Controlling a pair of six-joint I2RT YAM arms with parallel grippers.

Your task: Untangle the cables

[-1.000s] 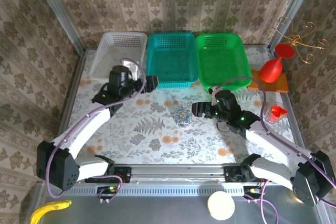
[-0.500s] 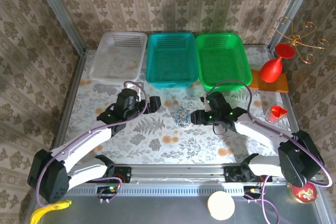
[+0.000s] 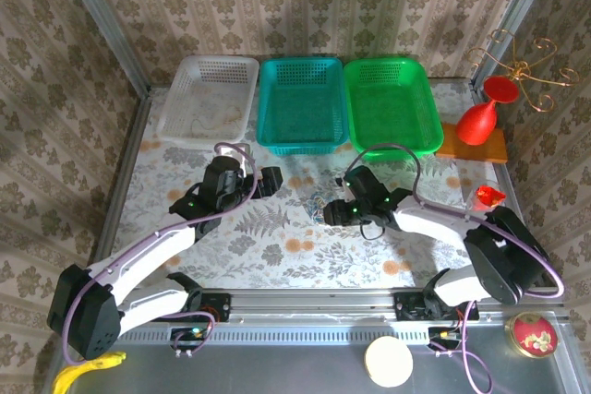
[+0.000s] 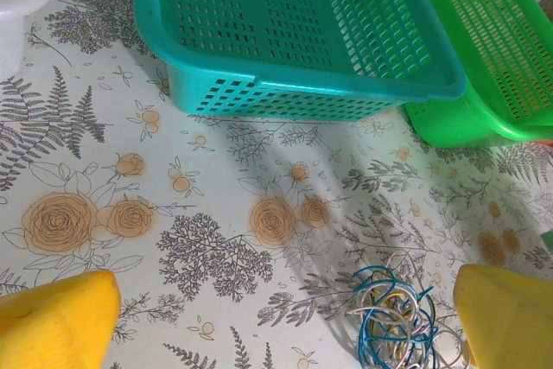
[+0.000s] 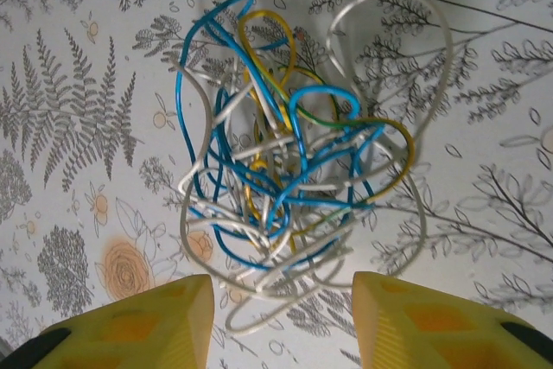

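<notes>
Right wrist view sets the cables (image 5: 289, 179) on the floral tabletop (image 5: 78, 110): a loose clump of thin blue, white and yellow cords, looped through one another.

They look light, limp and a little springy. I judge that a pull on one strand would drag the whole bunch unless the rest is pinned. The best hold seems to be an outlying loop, such as the large white one at the upper right of this view or the blue arc on the left edge, rather than the dense middle.

The clump has no clear long axis. It is roughly round, slightly longer away from the camera than across, and its strands point every way.

The right end effector (image 5: 281, 300) stands at the near edge of the clump. Its yellow fingers (image 5: 130, 326) are partly apart, a few white loops reach into the gap, and nothing is clamped.

From the left wrist view, the left end effector (image 4: 281, 334) is spread fully wide and empty. The cables lie low between its fingers, nearer the right one, and the teal basket (image 4: 302, 84) and green basket (image 4: 484, 58) lie beyond.
</notes>
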